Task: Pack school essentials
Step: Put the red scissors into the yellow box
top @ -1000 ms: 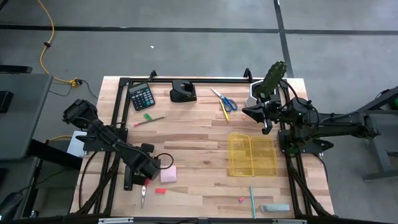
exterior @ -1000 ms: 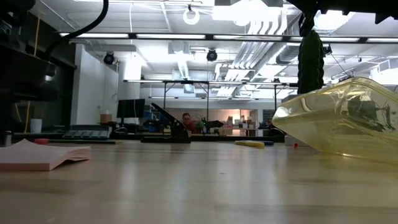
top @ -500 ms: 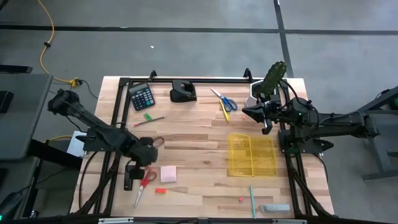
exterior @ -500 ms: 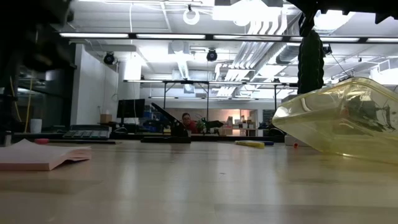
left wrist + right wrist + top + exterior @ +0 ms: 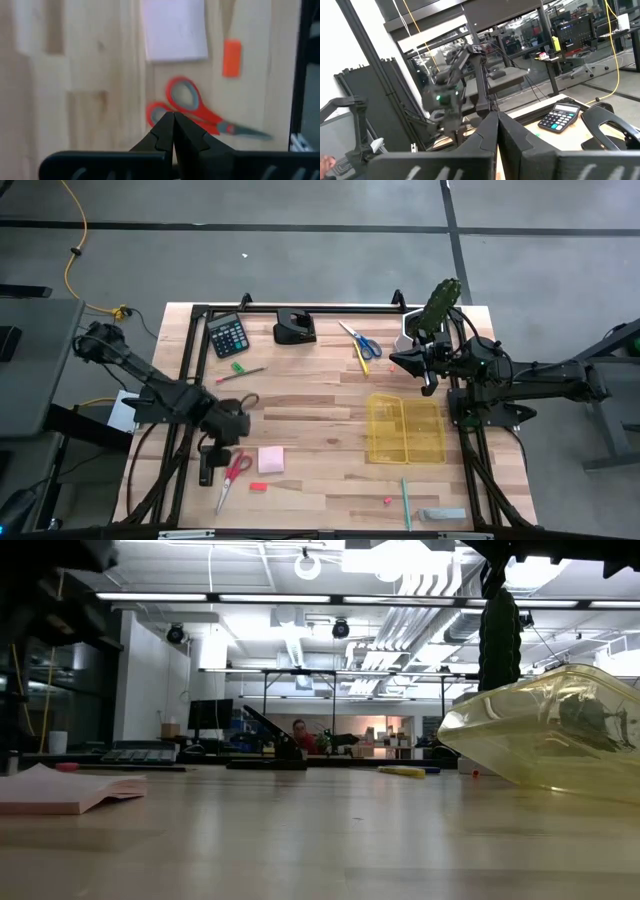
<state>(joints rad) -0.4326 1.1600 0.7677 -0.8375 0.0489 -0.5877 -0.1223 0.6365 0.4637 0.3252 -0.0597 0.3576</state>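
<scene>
The red-handled scissors [image 5: 232, 474] lie flat near the table's near left corner, with the pink sticky pad [image 5: 270, 459] and a red bit [image 5: 258, 487] beside them. My left gripper [image 5: 228, 438] hangs above the scissors' handles [image 5: 181, 99], shut and apart from them. Blue-handled scissors [image 5: 360, 340] and a yellow pen [image 5: 362, 361] lie at the far side. A teal pen [image 5: 405, 502] and a tiny red bit [image 5: 387, 501] lie at the near edge. My right gripper [image 5: 395, 361] waits shut in the air by the far right corner.
The clear yellow tray [image 5: 405, 428] sits right of centre, and the cactus [image 5: 440, 302] stands at the far right corner. A calculator [image 5: 228, 334], a black holder [image 5: 295, 327], a green bit [image 5: 237, 366] and a thin pencil [image 5: 238, 375] lie far left. A black piece [image 5: 206, 466] lies beside the red scissors.
My left arm has drawn back toward the table's left and far side, and its gripper has risen off the near left corner. The red scissors, half covered by the gripper before, now lie uncovered and slant a little more, blades toward the near left.
</scene>
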